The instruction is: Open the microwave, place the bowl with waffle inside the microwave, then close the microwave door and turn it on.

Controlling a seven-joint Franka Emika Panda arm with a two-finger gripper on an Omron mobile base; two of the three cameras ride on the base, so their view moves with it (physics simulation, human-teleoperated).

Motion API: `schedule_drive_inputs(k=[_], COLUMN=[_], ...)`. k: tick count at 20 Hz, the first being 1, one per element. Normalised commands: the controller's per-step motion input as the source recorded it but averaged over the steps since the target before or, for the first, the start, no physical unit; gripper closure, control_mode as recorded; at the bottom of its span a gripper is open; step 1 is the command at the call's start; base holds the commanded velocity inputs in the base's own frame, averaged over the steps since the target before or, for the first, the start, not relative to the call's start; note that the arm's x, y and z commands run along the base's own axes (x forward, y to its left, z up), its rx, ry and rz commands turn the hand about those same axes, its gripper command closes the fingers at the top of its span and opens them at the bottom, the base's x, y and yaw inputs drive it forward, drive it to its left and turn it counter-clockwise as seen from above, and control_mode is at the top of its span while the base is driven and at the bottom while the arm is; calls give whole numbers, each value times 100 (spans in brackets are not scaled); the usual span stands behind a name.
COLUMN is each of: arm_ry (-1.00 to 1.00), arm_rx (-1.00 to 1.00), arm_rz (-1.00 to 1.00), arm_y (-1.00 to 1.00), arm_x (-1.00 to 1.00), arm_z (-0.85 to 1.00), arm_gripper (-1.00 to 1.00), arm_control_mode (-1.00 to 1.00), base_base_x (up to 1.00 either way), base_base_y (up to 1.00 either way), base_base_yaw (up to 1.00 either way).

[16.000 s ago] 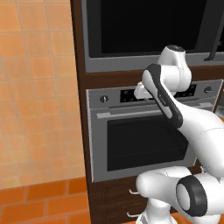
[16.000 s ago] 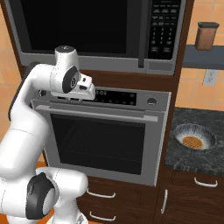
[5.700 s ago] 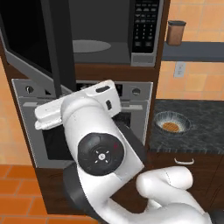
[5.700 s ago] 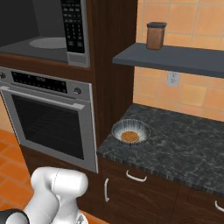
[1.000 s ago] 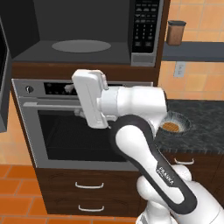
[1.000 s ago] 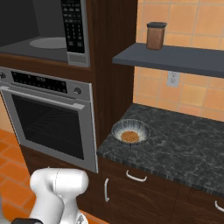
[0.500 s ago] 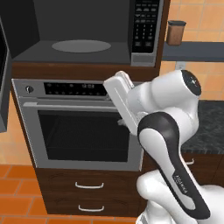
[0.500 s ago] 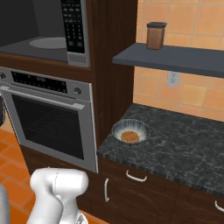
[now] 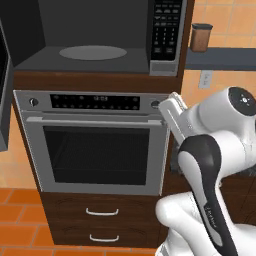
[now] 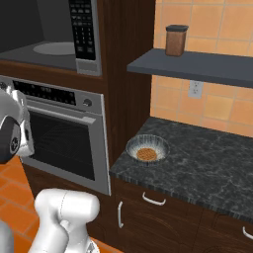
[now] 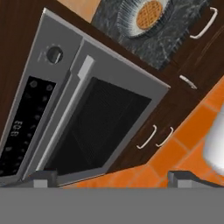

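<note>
Speckled grey bowl (image 10: 147,148): sitting on the dark stone table (image 10: 207,158) at centre of the right base view, near the table's left front corner; in the hand view it is showing at the top edge (image 11: 142,19). Shallow, rigid, probably light; a hard, smooth rim is likely to be slippery, so a pinch across the rim wall at one side, jaws straddling it, looks the best hold. Keeping it level matters, as the load is lying loose.

Waffle (image 10: 146,154): small golden-brown disc resting flat in the middle of the bowl, narrower than it; free to slide if tipped.

Microwave (image 9: 95,47): standing open at upper left of the left base view, grey turntable (image 9: 92,52) lying bare in the cavity, keypad (image 9: 165,27) at its right. Door (image 9: 4,87): swinging out at the far left edge.

Gripper (image 11: 113,177): released, jaws spread wide, grasping nothing; its tips are rising at the bottom of the hand view, looking over the oven (image 11: 87,113) toward the bowl, well apart from it.

Arm (image 9: 210,165): folding at lower right of the left base view, in front of the oven.

Status, judged: door step done; bowl pickup not yet begun.
</note>
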Motion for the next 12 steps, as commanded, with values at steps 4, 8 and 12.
schedule_drive_inputs(k=[4, 8, 12], arm_ry=[0, 0, -1], arm_rx=[0, 1, 2], arm_rz=[-11, -10, -10], arm_y=[-100, -100, -100], arm_x=[0, 0, 0], arm_z=[-46, -39, -29], arm_gripper=[-100, -100, -100], arm_control_mode=[-100, -100, -100], base_base_x=[0, 0, 0], base_base_y=[0, 0, 0], base_base_yaw=[0, 0, 0])
